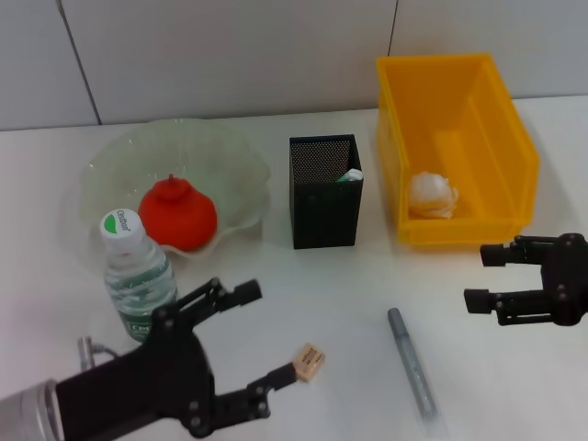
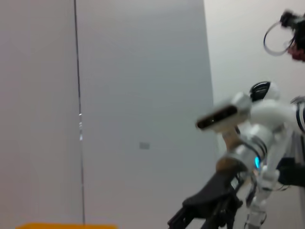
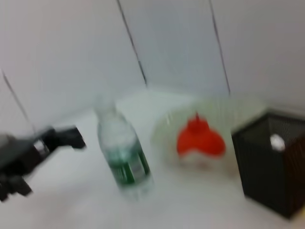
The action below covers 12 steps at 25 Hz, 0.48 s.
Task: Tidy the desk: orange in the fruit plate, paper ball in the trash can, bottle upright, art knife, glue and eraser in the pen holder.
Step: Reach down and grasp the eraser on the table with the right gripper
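step: eraser (image 1: 309,361) to pen holder (image 1: 325,191). My read: the left pincer (image 1: 255,342) hasn't grabbed the eraser yet.
left pincer: raised over the near-left of the table (image 1: 303,294), wide open. The lower finger's tip only seems to touch the eraser; the upper finger is well clear of it. Nothing is clamped. The eraser is still on the table.
how to do it well: centre the eraser between both fingers before closing, since a one-sided touch will only push it. Then lift straight up, go over the holder's rim and release above the opening. The holder is narrow and already has something white and green in it, so aim for the free side.
watch: the bottle (image 1: 136,272) stands just beside the left arm, so an elbow swing could tip it.
right pincer (image 1: 480,276): hovering near the right edge, in front of the trash can (image 1: 501,110), fingers apart, empty.
done, by the look of it: orange (image 1: 177,213) in the fruit plate (image 1: 234,165), paper ball (image 1: 432,195) in the trash can, bottle upright.
left over: art knife (image 1: 412,364) lies flat on the table between the two pincers.
glue: can't identify it for sure; it may be the item in the holder.
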Motion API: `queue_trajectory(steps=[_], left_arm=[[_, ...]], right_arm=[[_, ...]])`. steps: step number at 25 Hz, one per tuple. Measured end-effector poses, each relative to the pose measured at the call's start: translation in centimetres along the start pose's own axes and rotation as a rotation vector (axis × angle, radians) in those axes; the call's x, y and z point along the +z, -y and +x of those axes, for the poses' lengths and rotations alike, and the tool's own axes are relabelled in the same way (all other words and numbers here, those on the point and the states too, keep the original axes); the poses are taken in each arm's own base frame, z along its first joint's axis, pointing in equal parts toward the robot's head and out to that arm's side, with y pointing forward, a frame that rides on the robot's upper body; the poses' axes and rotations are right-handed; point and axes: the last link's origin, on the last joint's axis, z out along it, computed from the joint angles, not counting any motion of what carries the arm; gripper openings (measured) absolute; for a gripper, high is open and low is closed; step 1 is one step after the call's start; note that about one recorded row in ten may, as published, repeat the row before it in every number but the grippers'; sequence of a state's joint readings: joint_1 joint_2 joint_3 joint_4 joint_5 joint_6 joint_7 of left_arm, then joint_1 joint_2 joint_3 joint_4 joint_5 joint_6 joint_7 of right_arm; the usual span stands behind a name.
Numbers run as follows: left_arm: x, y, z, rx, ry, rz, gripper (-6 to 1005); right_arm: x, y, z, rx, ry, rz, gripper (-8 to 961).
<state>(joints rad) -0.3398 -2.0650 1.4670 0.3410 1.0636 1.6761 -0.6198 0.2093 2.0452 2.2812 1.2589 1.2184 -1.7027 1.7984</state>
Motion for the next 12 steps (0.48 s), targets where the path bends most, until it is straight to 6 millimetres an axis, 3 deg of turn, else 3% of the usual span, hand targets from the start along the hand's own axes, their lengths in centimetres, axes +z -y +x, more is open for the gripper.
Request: queue_trajectory(steps=[2, 3, 4, 5, 7, 8, 12], left_arm=[[-0.5, -0.4, -0.5, -0.011, 0.013, 0.015, 847], [-0.7, -0.6, -0.7, -0.019, 0.020, 0.022, 847], [-0.7, -0.6, -0.7, -0.019, 0.020, 0.022, 847], [-0.8, -0.7, -0.9, -0.025, 0.025, 0.029, 847], [-1.0, -0.8, -1.1, -0.035, 0.032, 0.040, 847], [-1.3, -0.9, -1.3, -0.049, 0.040, 0.053, 847], [-1.9, -1.3, -2.1, -0.075, 0.071, 0.083, 847]], right_arm=[[0.3, -0.1, -2.1, 0.006, -0.141, 0.023, 808], [1.0, -0.4, -4.7, -0.023, -0.278, 0.046, 808], [1.0, -0.4, -4.7, -0.023, -0.278, 0.046, 807], [1.9, -0.9, -6.5, -0.055, -0.364, 0.047, 807], [2.5, -1.2, -7.4, -0.067, -0.399, 0.042, 807], [4.1, -2.0, -9.2, -0.084, -0.478, 0.027, 807], [6.1, -3.0, -11.2, -0.088, -0.539, 0.029, 806]])
